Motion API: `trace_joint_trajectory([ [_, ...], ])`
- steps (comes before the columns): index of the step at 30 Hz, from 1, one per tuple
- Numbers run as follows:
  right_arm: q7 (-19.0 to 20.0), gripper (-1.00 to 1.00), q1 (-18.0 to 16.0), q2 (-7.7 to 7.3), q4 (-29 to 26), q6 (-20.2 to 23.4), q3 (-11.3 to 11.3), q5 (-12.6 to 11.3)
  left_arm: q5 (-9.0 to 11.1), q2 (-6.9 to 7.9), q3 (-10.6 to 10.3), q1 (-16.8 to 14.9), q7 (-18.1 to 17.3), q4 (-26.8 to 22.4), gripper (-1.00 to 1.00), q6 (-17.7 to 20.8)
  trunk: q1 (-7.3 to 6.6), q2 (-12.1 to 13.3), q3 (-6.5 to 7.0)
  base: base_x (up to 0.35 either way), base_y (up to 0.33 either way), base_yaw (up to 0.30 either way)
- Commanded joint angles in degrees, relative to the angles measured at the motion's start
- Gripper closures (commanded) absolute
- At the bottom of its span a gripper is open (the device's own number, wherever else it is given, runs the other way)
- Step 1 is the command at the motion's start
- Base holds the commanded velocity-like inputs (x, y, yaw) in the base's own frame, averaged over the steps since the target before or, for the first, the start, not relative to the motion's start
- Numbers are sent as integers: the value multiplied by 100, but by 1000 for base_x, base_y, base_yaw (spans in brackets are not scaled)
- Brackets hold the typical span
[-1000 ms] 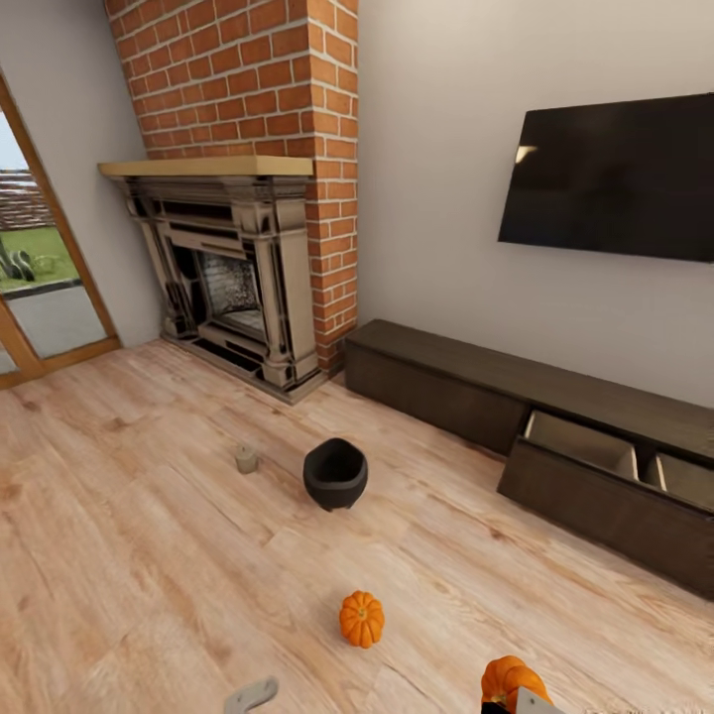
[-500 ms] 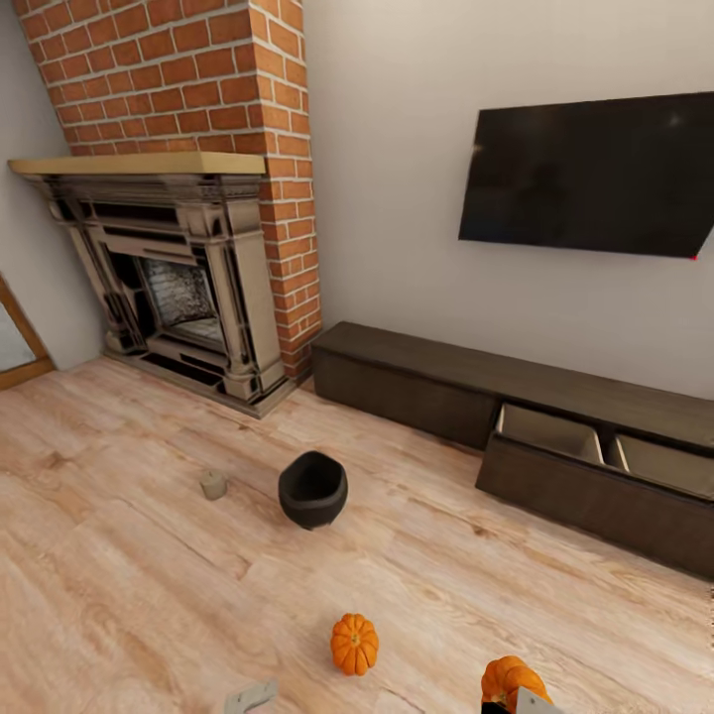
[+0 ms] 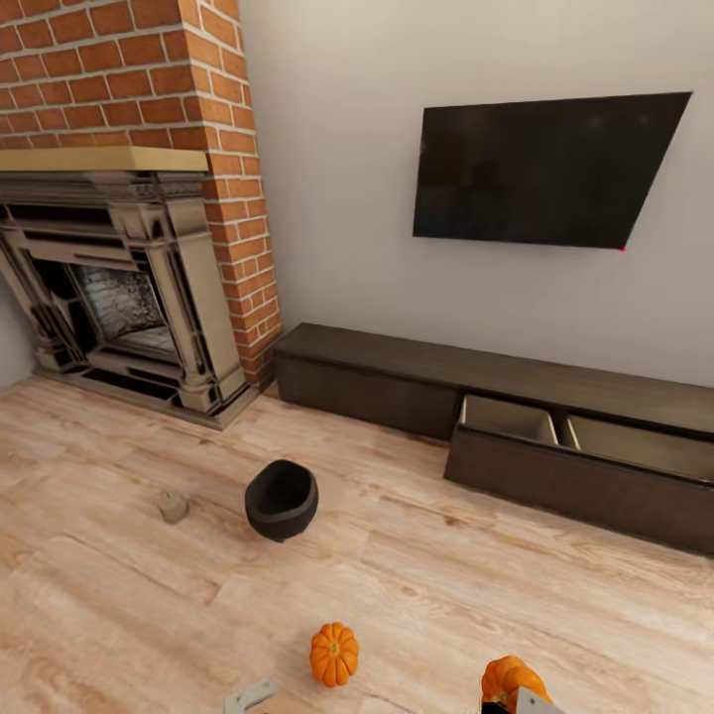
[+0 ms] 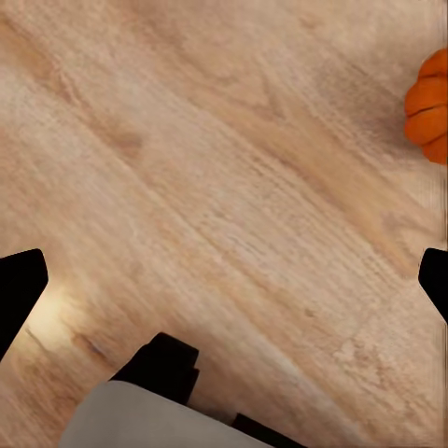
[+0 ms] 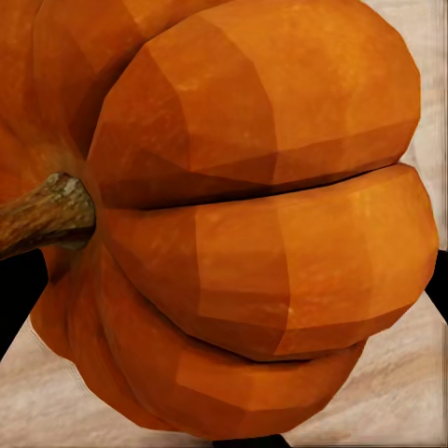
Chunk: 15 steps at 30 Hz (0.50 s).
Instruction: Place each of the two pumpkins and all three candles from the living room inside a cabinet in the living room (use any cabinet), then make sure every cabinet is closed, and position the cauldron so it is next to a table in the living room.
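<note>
The right hand (image 3: 518,702) is pinching a pumpkin (image 3: 508,678) at the near right; the left hand (image 4: 224,280) is hanging spread over the floor (image 4: 215,168).

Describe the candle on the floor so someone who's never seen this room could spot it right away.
Start at the brick fireplace and look down to the wooden floor in front of it. A round black cauldron stands there, and the candle sits apart, just to its left. It is a stubby beige cylinder, much smaller than the cauldron or the orange pumpkin nearer the camera.
</note>
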Motion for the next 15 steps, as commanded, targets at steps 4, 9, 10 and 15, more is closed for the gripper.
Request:
trace_joint_trajectory([
  [4,-21,100,-6,-6,-5,-41,46,-56,22,5,-19,-1,47,-13,-100,29,0,-3,-14,144,114,-278],
  [9,-21,100,-6,-6,-5,-41,46,-56,30,5,-2,-1,44,-13,-100,31,0,-3,-25,61,51,-277],
  [10,-21,100,-6,-6,-5,-41,46,-56,30,5,-2,-1,44,-13,-100,30,0,-3,-27,7,6,-278],
  [15,-21,100,-6,-6,-5,-41,46,-56,22,5,-1,-1,48,-13,-100,31,0,-3,-38,2,2,-277],
])
